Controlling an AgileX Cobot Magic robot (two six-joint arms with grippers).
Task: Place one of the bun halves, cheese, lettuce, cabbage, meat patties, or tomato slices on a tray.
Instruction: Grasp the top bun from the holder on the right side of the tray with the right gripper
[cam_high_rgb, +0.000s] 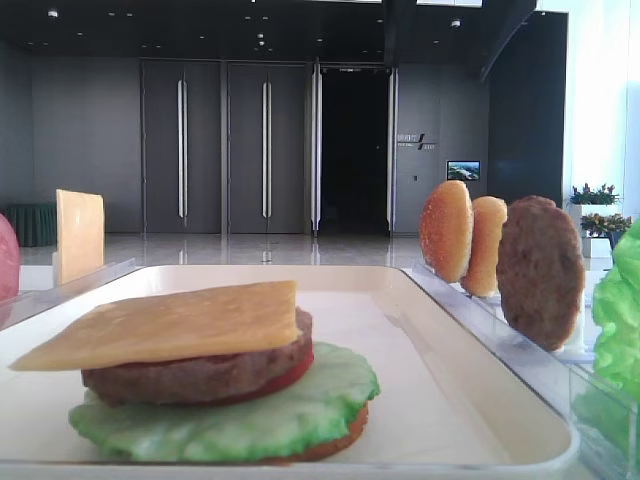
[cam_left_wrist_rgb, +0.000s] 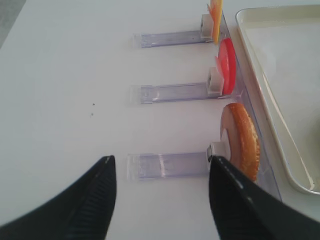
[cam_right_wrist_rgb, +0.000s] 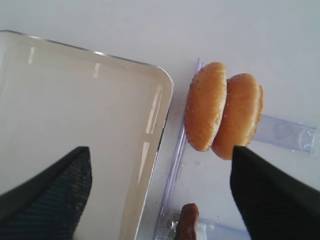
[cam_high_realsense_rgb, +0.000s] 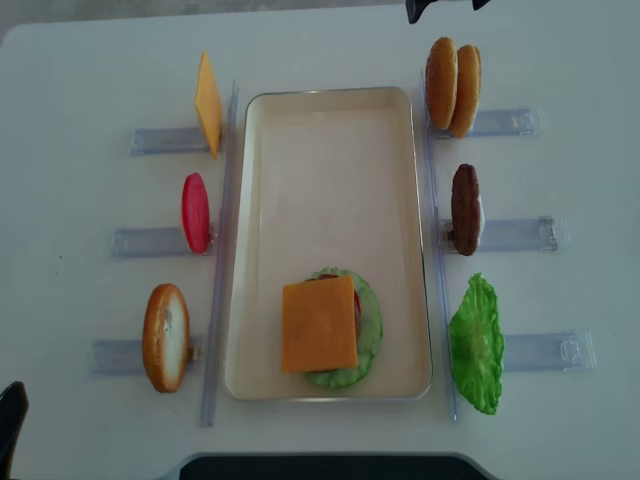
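The cream tray holds a stack near its front end, with cheese on a meat patty over lettuce. Right of the tray stand two bun halves, a patty and lettuce. On its left stand cheese, a tomato slice and a bun half. My right gripper hangs open and empty above the tray corner, just short of the buns. My left gripper is open and empty, left of the bun half.
Each loose piece stands on edge in a clear plastic rack lying crosswise beside the tray. A long clear strip runs along the tray's left side. A dark block sits at the table's front edge.
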